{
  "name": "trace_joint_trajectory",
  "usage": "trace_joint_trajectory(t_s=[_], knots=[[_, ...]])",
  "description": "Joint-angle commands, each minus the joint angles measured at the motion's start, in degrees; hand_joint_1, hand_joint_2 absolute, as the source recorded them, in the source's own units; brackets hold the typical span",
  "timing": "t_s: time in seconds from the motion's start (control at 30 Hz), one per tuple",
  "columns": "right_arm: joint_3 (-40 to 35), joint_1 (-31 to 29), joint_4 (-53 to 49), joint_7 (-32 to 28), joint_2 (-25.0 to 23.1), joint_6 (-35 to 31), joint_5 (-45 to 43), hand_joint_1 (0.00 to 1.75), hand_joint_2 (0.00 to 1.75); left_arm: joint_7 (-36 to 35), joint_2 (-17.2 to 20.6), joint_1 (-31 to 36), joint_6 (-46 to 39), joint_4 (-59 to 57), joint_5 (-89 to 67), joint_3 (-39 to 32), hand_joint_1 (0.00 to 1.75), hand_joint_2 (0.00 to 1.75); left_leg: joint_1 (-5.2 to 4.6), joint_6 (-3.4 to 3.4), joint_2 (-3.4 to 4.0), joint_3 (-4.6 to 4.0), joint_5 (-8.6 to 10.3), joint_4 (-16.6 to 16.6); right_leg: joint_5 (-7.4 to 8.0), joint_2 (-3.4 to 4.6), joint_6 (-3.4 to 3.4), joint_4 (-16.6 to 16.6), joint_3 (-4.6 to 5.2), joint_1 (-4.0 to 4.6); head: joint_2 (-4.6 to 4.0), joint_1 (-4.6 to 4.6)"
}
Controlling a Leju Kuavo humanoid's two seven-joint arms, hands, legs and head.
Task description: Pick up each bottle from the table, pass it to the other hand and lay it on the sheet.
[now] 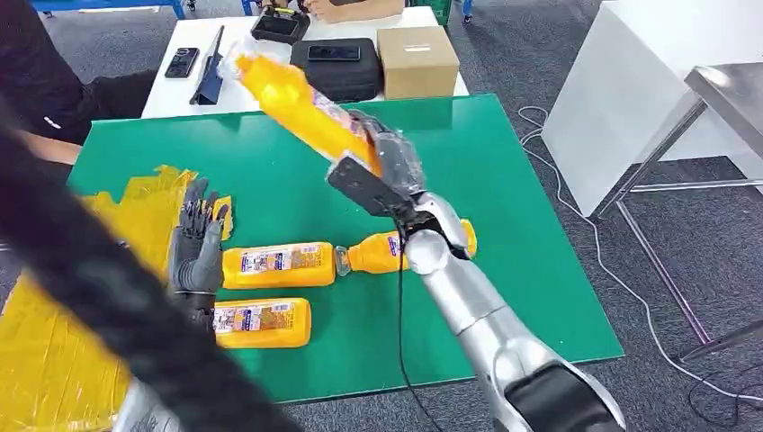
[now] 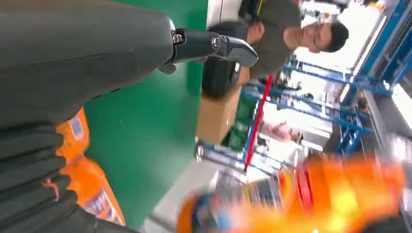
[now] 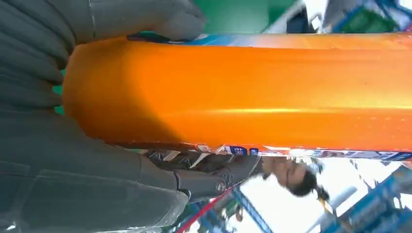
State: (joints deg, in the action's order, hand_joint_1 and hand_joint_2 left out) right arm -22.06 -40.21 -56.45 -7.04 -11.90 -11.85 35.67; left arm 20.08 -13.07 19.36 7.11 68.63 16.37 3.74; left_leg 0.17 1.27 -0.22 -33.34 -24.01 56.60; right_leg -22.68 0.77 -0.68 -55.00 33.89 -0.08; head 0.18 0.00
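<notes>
The bottle (image 1: 297,103) was held tight in the right hand (image 1: 382,162), high above the green table (image 1: 504,225). The left hand (image 1: 198,243) looked open, maybe, just beside three lying bottles (image 1: 270,265).

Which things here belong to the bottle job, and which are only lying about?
For the job:
held bottle in the right hand
three lying bottles
yellow sheet
left hand

Lying about:
cardboard box
black case
phone
</notes>
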Motion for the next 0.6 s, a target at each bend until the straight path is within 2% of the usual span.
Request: trace_joint_trajectory(t_s=[0.03,0.23,0.47,0.6], knots=[[-5.57,-7.1,21.81,-1.04,-7.59,-1.61,1.34,1.75,1.75,-1.35,1.06,3.81,2.54,-5.42,4.63,3.68,0.0,1.75,-0.01,-0.05,0.08,0.2,-0.07,-0.06,-0.07,0.03,0.01,0.04,-0.15,0.0,0.02,0.0],[-14.68,-4.99,22.78,2.93,-8.1,-2.65,5.29,1.75,1.75,-1.32,1.86,2.89,1.18,-3.94,6.29,3.04,0.0,1.75,0.0,-0.08,0.12,0.21,-0.1,-0.09,-0.1,0.06,0.01,0.05,-0.19,0.0,0.0,0.0],[-15.21,-4.76,23.04,3.01,-8.04,-3.28,5.26,1.75,1.75,-1.32,1.77,2.86,0.99,-3.94,6.24,3.03,0.0,1.75,0.0,-0.07,-0.03,0.13,-0.08,-0.07,-0.1,-0.07,0.02,0.05,-0.17,-0.04,0.0,0.0],[-19.32,-2.53,23.35,4.38,-8.1,-3.38,8.79,1.75,1.75,-1.0,1.93,2.04,0.66,-2.99,6.63,2.36,0.0,1.75,-0.02,-0.06,-0.06,0.08,-0.05,-0.08,-0.09,-0.09,0.03,0.06,-0.12,-0.04,0.0,0.02]])
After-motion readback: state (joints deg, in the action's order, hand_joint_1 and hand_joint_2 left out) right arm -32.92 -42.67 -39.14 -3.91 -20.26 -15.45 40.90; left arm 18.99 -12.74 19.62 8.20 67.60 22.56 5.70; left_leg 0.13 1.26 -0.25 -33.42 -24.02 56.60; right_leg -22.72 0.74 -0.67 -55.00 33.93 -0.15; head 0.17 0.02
